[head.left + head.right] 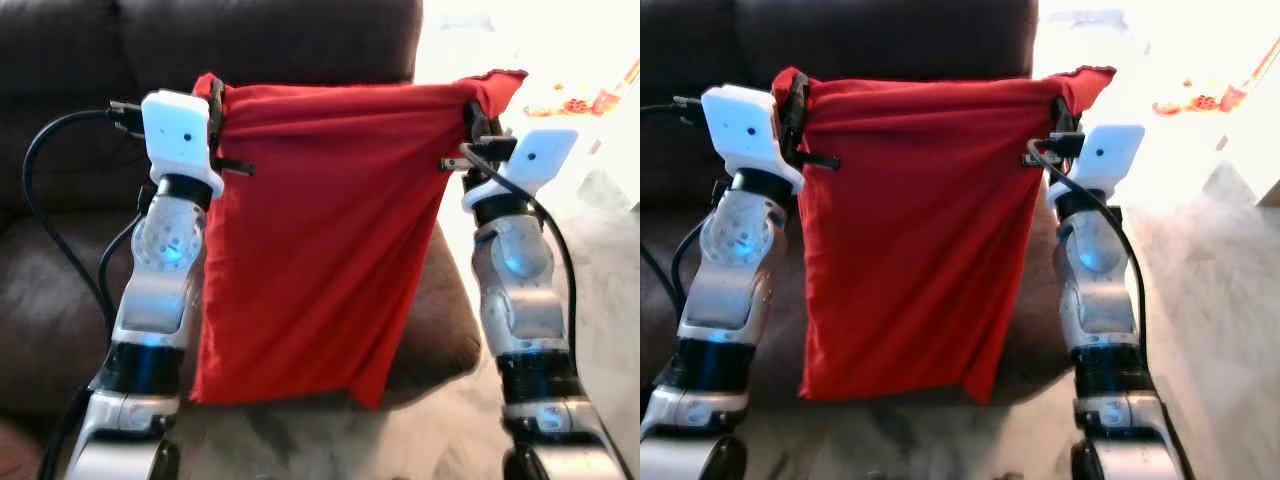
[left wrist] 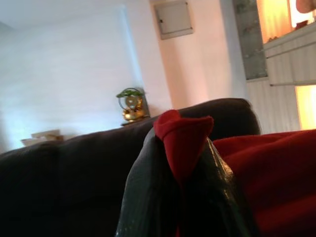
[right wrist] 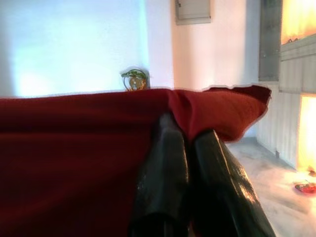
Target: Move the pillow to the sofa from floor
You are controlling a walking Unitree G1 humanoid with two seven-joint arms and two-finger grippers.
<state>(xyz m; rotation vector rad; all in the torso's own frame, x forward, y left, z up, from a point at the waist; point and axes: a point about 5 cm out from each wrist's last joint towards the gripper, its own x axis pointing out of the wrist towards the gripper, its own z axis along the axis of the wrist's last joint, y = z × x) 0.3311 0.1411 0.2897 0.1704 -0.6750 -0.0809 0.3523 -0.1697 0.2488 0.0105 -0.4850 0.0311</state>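
While you watch the left eye view, the red pillow [image 1: 320, 240] hangs off the floor before the dark sofa [image 1: 60, 300], left gripper [image 1: 216, 112] at its 10 o'clock corner, right gripper [image 1: 472, 125] at 2 o'clock. In both wrist views, the jaws pinch red fabric.

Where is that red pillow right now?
The red pillow hangs in front of the dark sofa, held up between the left hand and the right hand, each pinching a top corner.
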